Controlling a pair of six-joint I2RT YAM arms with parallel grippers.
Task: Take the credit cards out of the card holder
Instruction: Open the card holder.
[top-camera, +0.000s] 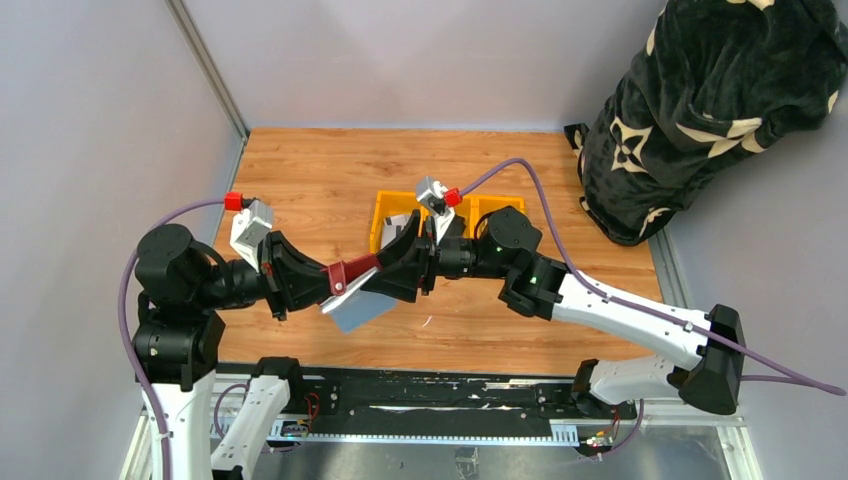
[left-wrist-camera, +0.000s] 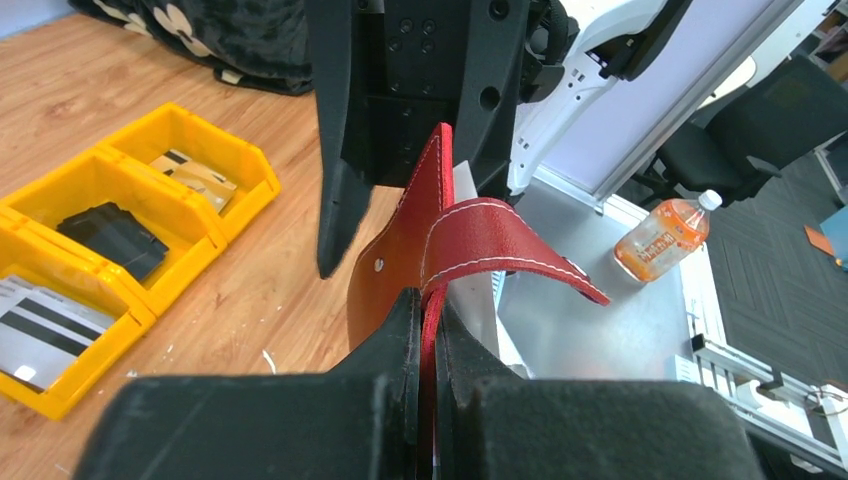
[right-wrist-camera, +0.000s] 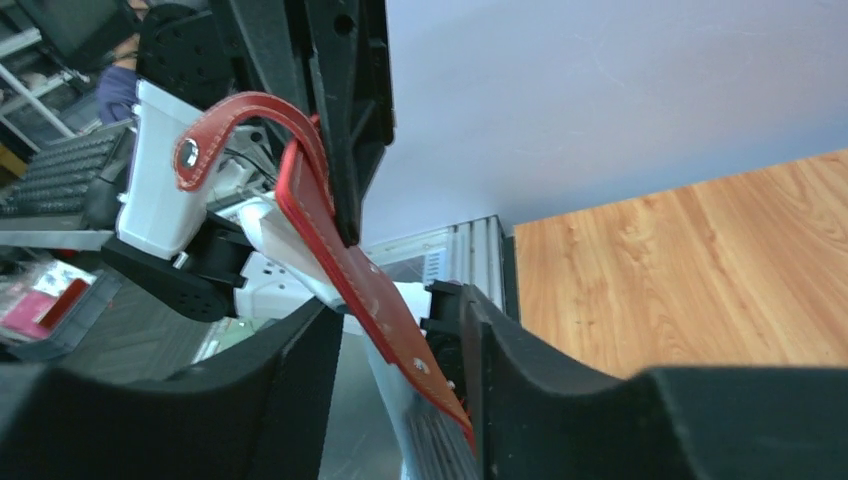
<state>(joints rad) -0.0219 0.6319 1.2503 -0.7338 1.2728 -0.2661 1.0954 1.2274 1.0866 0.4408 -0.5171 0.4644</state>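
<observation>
Got the left tool clenched on the card holder, up above the tabletop. Got the right tool spread around its other end, not pinching. Seeing credit cards already in the far yellow bin; can't tell what's left inside.

Red card holder aloft — left fingers clamp it, right fingers at far end.

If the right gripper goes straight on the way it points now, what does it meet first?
The card holder, which lies between its jaws; just behind it, probably the left gripper.
</observation>
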